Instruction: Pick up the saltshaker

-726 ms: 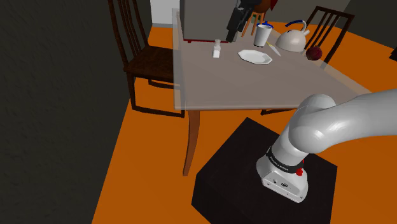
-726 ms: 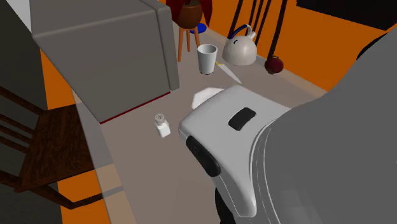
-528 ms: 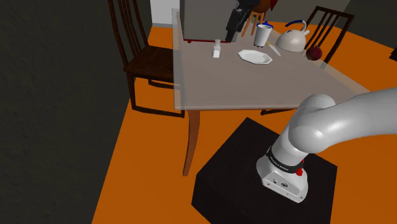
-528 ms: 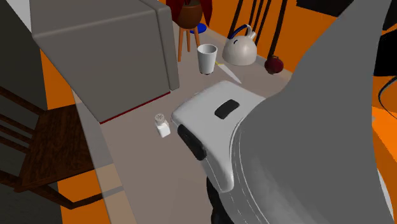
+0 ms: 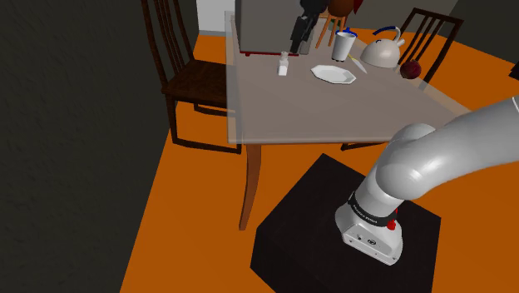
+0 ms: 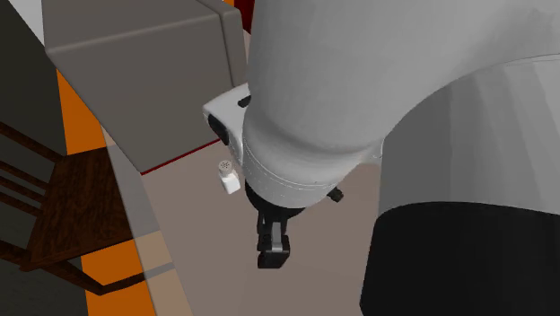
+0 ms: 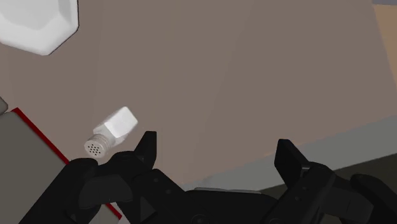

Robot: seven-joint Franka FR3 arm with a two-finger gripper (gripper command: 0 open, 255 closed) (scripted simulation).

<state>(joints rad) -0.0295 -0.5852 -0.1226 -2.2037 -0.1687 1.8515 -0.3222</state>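
The saltshaker is a small white block with a perforated grey cap, standing on the grey table just in front of a large grey box. In the second exterior view the saltshaker peeks out beside the white arm. My black gripper hangs above the table, close to the shaker on the shoulder view's right. In the wrist view the gripper is open with bare tabletop between the fingers, and the saltshaker lies just outside one finger, not touching it. In the second exterior view the gripper hangs low over the table.
A white plate, a white cup, a pale kettle and a dark red apple stand on the shoulder view's right of the shaker. The grey box has a red bottom edge. Dark wooden chairs flank the table.
The arm has swung across the second exterior view toward the saltshaker and now hides the cup, kettle and apple there. The gripper has shifted a little toward the shaker. The shaker has not moved.
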